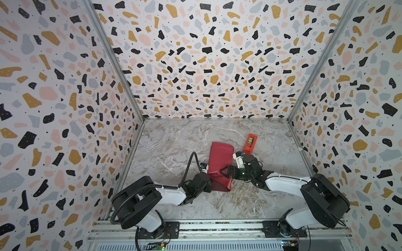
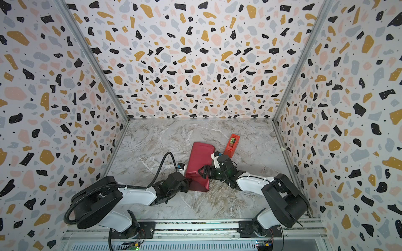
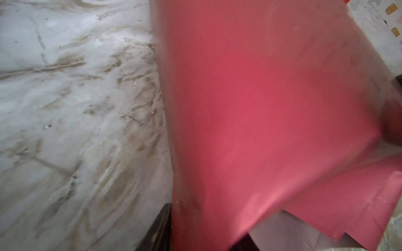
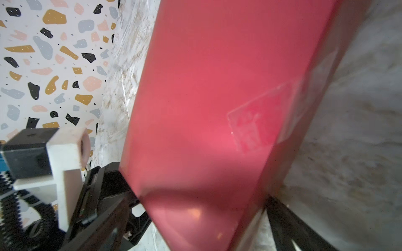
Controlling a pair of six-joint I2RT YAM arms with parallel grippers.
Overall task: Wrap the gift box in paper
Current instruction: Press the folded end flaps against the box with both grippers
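Between speckled terrazzo-print walls (image 1: 54, 97), a grey marbled table (image 1: 174, 141) carries the scene. The left arm (image 1: 152, 195) and right arm (image 1: 304, 187) lean in from the near rail toward the middle.

The paper (image 1: 219, 158), crimson side out, is folded into a long block-shaped bundle at mid-table, between the 2 arms in both top views. Its near end hangs as a loose, curling flap. The gift box is hidden, with no green showing through the wrap.

A red-orange tape dispenser (image 1: 250, 143) stands just beyond the bundle's far right corner, apart from it.

The right gripper (image 1: 225, 171) reaches across the bundle's near half with its jaws only partly open. The right wrist view shows 1 finger (image 4: 108, 191) on each side of the paper-covered block, though whether they squeeze it is unclear.

The left gripper (image 2: 187, 182) meets the bundle's left edge by the flap. Blurred paper fills the left wrist view, so its opening and any hold cannot be told.

A small strip of clear tape (image 4: 258, 121) lies stuck on the paper.
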